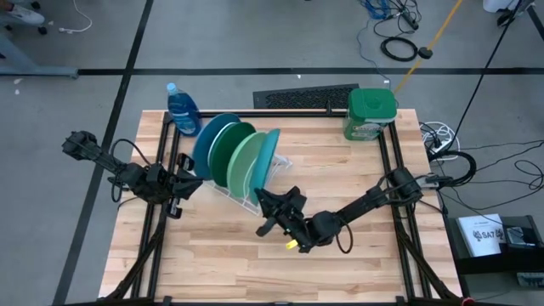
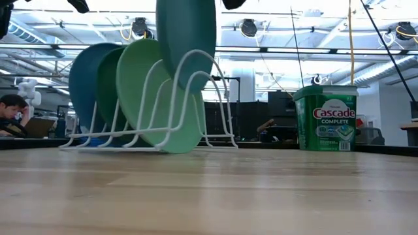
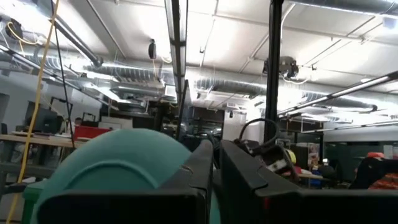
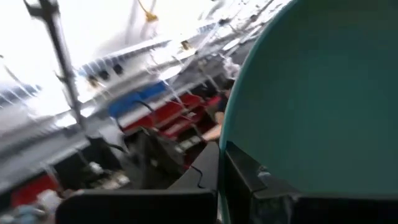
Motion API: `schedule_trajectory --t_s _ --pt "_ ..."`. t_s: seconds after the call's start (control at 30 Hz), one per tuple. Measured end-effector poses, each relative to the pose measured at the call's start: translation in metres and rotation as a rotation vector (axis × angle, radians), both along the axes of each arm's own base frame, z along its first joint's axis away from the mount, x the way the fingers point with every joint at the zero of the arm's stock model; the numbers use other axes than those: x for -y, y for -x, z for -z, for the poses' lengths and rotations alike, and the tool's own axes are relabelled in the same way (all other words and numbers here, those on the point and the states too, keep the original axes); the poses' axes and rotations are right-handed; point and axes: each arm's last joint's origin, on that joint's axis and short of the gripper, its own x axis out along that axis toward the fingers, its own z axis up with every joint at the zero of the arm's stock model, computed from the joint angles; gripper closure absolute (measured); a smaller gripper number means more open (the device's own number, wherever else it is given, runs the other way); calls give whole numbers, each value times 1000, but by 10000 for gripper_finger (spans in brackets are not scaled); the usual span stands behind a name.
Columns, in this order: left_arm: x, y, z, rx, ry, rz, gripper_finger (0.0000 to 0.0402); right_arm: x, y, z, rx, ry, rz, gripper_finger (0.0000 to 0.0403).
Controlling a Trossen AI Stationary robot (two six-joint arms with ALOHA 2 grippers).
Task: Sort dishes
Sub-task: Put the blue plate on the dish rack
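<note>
A white wire rack [image 1: 246,191] [image 2: 196,98] stands on the table's far left part. The blue plate [image 1: 211,140] [image 2: 81,85], the dark green plate [image 1: 231,149] [image 2: 110,85] and the light green plate [image 1: 248,161] [image 2: 153,98] stand on edge in its slots. My right gripper [image 1: 270,201] [image 4: 222,168] is shut on the teal plate [image 1: 270,157] [image 2: 186,39], which stands upright at the rack's right end, higher than the others. My left gripper [image 1: 185,181] [image 3: 215,180] is shut just left of the rack, beside the blue plate; a plate's rim [image 3: 112,165] shows past its fingers. My right gripper pinches the teal plate's rim [image 4: 225,134] between its two fingers [image 4: 249,177], at the plate's near edge [image 1: 264,189]. The fingers come from the table's near right side and lie across the rim. The plate is upright, its lower part among the rack's wires [image 2: 196,81].
A green-lidded Cascade tub [image 1: 371,112] [image 2: 324,117] stands at the far right corner, a blue bottle [image 1: 182,109] at the far left, a black grille [image 1: 297,98] along the far edge. The near half of the table is bare wood [image 1: 255,272]. A person [image 2: 10,111] sits beyond the table.
</note>
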Motion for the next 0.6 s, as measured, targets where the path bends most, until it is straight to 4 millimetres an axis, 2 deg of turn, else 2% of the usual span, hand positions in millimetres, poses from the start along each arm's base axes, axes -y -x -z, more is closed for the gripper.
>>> schedule_trajectory --t_s 0.23,0.6 --pt "0 0 0 3 2 0 371 -9 8 1 -164 16 143 403" --pt "0 0 0 2 2 0 371 -24 13 5 -425 223 198 403"
